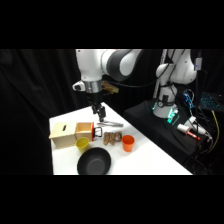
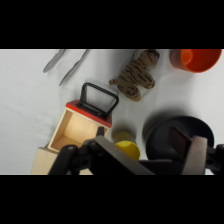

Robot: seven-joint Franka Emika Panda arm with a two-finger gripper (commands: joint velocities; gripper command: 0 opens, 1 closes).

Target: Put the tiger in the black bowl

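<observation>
Black bowl (image 1: 94, 163) sits nearest the camera in the side view, at the tabletop's (image 1: 150, 162) near edge, empty as far as I can see. Just behind it is the yellow cup (image 1: 82, 144), with the wooden box (image 1: 64, 135) to the left of that. The orange cup (image 1: 128, 143) stands to the right, at about the same depth.

The tiger (image 1: 113, 138) lies flat on the tabletop between the box's red end with its black handle (image 1: 98, 131) and the orange cup, near both and not clearly touching either. It is behind the bowl and a little to its right. In the wrist view the tiger (image 2: 135, 74) has its long axis on a diagonal, running towards the orange cup (image 2: 196, 59), with the handle (image 2: 97, 98) beside its other end.

Metal tongs (image 1: 111, 123) lie farther back.

The tool (image 1: 99, 112) hangs farthest back, above the tabletop and holding nothing. The tiger lies nearer the camera and slightly to the right of it, well below. The tool is spread wide open.

My read is that the approach is not finished. The next move needs a shift nearward and down, with the wrist turned so the tool closes across the tiger's narrow width. The handle close by is the snag risk.
</observation>
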